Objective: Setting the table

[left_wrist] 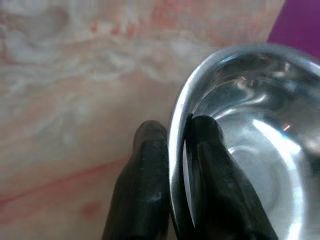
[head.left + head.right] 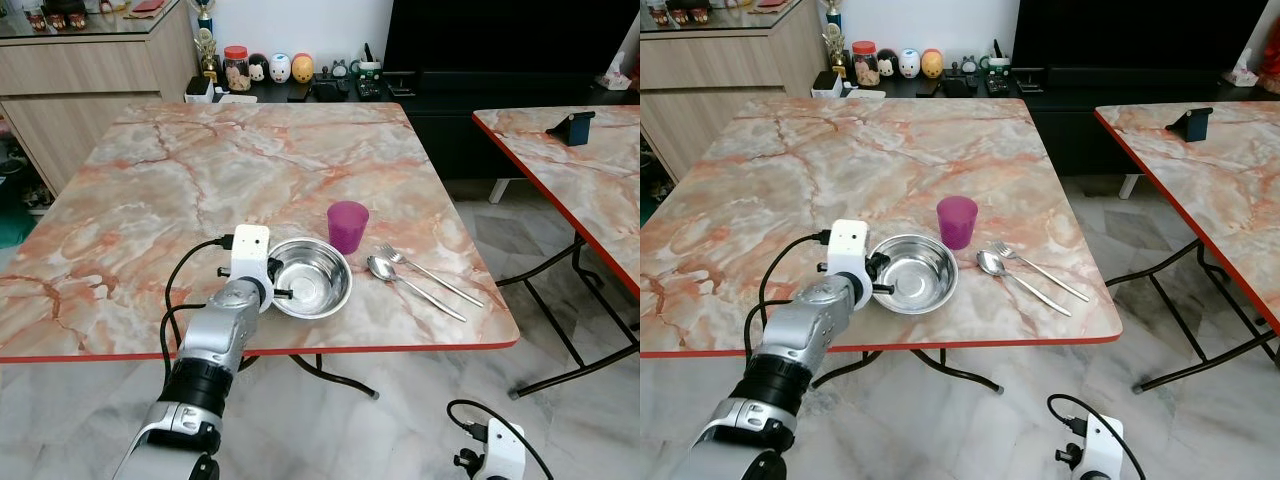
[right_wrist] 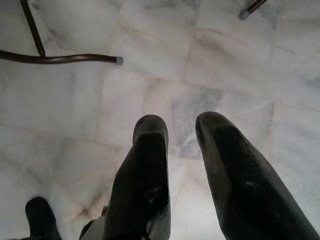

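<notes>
A steel bowl (image 2: 318,282) rests near the front edge of the marble table (image 2: 200,180). My left gripper (image 2: 281,281) is shut on the bowl's left rim; in the left wrist view one finger (image 1: 142,190) is outside the rim (image 1: 176,130) and the other inside. Just behind the bowl stands a purple cup (image 2: 347,225). To the bowl's right lie a spoon (image 2: 410,285) and a fork (image 2: 432,274), side by side. My right gripper (image 3: 181,131) hangs low over the floor, open and holding nothing.
A second marble table (image 2: 570,170) stands to the right, with a blue object (image 2: 572,127) on it. Behind the main table a low dark shelf (image 2: 300,90) carries small figurines and a jar. Black folding table legs (image 2: 560,330) cross the tiled floor.
</notes>
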Tool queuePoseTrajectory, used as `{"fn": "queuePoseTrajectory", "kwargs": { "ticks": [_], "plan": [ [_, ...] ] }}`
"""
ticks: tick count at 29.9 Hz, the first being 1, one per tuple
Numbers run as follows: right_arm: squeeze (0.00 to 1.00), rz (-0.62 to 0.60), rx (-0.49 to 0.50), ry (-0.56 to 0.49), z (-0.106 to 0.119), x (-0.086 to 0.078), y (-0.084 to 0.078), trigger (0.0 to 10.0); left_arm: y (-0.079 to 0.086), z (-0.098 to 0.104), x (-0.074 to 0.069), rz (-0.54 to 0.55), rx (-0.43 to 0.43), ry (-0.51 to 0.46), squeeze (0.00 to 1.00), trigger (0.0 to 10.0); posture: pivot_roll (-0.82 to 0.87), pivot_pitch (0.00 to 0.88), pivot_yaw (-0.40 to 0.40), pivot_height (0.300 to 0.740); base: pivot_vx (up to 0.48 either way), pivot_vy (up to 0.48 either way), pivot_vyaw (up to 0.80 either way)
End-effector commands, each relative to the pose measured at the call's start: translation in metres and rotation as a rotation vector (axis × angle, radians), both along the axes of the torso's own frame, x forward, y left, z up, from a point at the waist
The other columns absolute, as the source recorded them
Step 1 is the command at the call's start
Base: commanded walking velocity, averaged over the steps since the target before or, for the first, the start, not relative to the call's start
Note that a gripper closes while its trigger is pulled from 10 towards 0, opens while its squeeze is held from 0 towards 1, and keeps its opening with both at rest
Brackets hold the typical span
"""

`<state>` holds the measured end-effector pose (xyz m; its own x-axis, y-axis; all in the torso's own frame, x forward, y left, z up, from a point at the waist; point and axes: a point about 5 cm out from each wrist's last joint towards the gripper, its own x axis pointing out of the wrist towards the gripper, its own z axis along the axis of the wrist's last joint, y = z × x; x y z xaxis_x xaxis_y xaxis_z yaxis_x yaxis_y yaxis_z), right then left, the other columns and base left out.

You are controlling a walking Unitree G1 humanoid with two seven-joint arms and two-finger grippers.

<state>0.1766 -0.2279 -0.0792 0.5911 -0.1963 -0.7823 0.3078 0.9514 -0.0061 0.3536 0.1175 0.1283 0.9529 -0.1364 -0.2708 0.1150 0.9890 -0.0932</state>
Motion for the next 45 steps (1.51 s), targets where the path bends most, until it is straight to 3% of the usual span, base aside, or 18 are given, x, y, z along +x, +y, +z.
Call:
{"fn": "queuePoseTrajectory", "kwargs": {
  "ticks": [1,2,11,22,25,28,32,34,39,45],
  "plan": [
    [0.0,-0.009,-0.016,-0.025,0.005,0.008,-0.004,10.0,0.01,0.004,-0.001,0.029,-0.057,-0.064,0.0,10.0,0.06,0.0,-0.063,0.74,0.0,0.0,0.0],
    [0.0,-0.026,-0.016,-0.038,0.007,0.011,-0.006,10.0,0.013,0.006,-0.002,0.042,-0.107,-0.088,0.0,10.0,0.07,0.0,-0.065,0.74,0.0,0.0,0.0],
    [0.0,-0.048,-0.032,-0.09,0.017,0.027,-0.013,10.0,0.038,0.011,-0.01,0.175,-0.255,-0.248,0.0,10.0,0.09,0.0,-0.098,0.74,0.0,0.0,0.0],
    [0.0,-0.077,-0.027,-0.141,0.023,0.034,-0.016,10.0,0.036,0.03,-0.016,0.158,-0.3,-0.409,0.0,10.0,0.08,0.0,-0.099,0.74,0.0,0.0,0.0],
    [0.0,-0.074,-0.025,-0.139,0.022,0.031,-0.016,10.0,0.032,0.046,-0.022,0.133,-0.292,-0.49,0.0,10.0,0.1,0.0,-0.111,0.74,0.0,0.0,0.0],
    [0.0,-0.053,-0.027,-0.134,0.021,0.029,-0.016,10.0,0.021,0.061,-0.029,0.048,-0.187,-0.567,0.0,10.0,0.09,0.0,-0.102,0.74,0.0,0.0,0.0],
    [0.0,-0.055,-0.026,-0.136,0.02,0.028,-0.017,10.0,0.015,0.067,-0.03,0.014,-0.151,-0.597,0.0,10.0,0.08,0.0,-0.093,0.74,0.0,0.0,0.0],
    [0.0,-0.06,-0.024,-0.14,0.02,0.026,-0.019,10.0,0.003,0.076,-0.033,-0.071,-0.112,-0.64,0.0,10.0,0.11,0.0,-0.112,0.74,0.0,0.0,0.0],
    [0.0,-0.043,-0.026,-0.125,0.019,0.023,-0.021,10.0,-0.001,0.078,-0.039,-0.079,-0.128,-0.647,0.0,10.0,0.13,0.0,-0.137,0.74,0.0,0.0,0.0],
    [0.0,-0.014,-0.038,-0.099,0.018,0.021,-0.023,10.0,0.001,0.066,-0.046,-0.035,-0.123,-0.612,0.0,10.0,0.13,0.0,-0.149,0.74,0.0,0.0,0.0]
  ]
}}
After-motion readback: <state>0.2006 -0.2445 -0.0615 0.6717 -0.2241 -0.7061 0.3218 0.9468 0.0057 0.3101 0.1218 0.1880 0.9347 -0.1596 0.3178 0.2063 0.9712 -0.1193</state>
